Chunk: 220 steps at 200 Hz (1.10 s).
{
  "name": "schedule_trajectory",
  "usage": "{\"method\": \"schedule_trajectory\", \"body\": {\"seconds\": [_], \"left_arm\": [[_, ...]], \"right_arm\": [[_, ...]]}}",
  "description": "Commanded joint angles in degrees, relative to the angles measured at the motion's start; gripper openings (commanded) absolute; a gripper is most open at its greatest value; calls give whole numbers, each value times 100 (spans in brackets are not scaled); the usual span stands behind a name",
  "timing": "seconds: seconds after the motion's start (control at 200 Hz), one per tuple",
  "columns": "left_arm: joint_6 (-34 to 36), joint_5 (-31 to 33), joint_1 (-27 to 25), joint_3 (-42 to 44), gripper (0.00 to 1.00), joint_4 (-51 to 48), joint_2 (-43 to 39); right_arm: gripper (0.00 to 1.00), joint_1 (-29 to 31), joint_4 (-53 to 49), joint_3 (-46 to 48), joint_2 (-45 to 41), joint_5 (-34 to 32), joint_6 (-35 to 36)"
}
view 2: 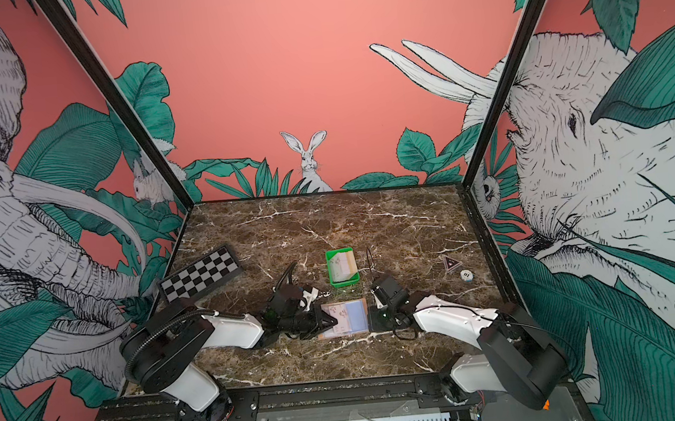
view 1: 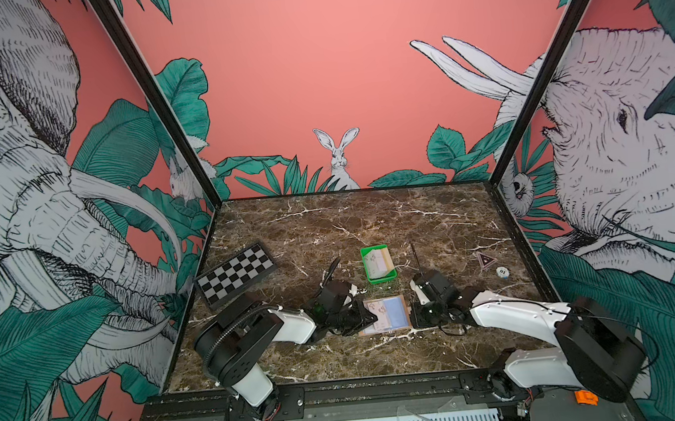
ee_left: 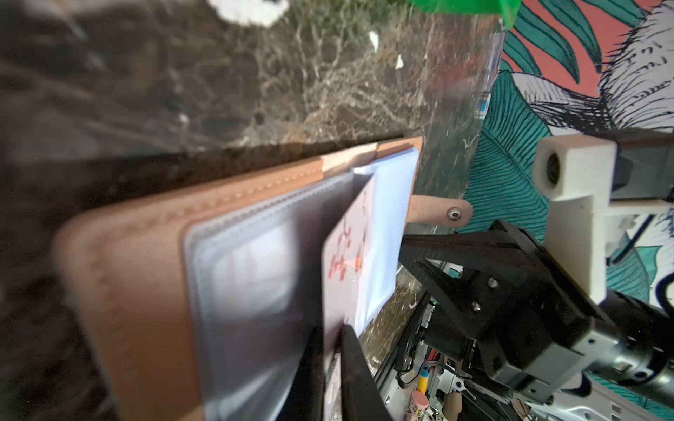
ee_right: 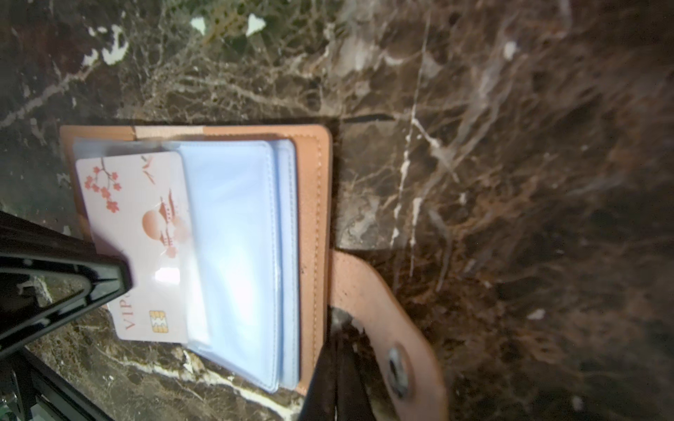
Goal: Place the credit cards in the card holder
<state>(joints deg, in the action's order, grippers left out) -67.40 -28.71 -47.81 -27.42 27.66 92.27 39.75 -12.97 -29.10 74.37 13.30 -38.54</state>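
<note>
The open tan leather card holder lies on the marble counter. A thin pink blossom-printed card, probably stiff and slick, sits partly in a floppy clear sleeve. Its outer edge is between the left hand's slightly parted fingers. The right hand, pressed together, sits beside the strap.
</note>
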Motion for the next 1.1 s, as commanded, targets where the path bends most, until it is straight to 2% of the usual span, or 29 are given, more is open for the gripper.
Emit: {"method": "schedule_trajectory", "body": {"seconds": [0.0, 0.15, 0.42, 0.62, 0.875, 1.095], "left_arm": [[360, 202, -9, -137, 16, -874, -280], [679, 419, -9, -218, 20, -1542, -552], [1329, 724, -11, -360, 20, -2282, -1119], [1582, 884, -9, -308, 21, -2338, -1504], [1627, 947, -10, -191, 21, -2100, -1642], [1791, 1070, -9, -282, 22, -2273, -1620]], "right_arm": [[3, 111, 52, 57, -179, 80, -43], [4, 118, -43, 63, -433, -91, -91], [6, 118, -176, 159, -933, -615, -430], [11, 114, -223, 117, -988, -685, -464], [13, 113, -87, 22, -882, -630, -498], [14, 122, 1, -78, -675, -575, -523]]}}
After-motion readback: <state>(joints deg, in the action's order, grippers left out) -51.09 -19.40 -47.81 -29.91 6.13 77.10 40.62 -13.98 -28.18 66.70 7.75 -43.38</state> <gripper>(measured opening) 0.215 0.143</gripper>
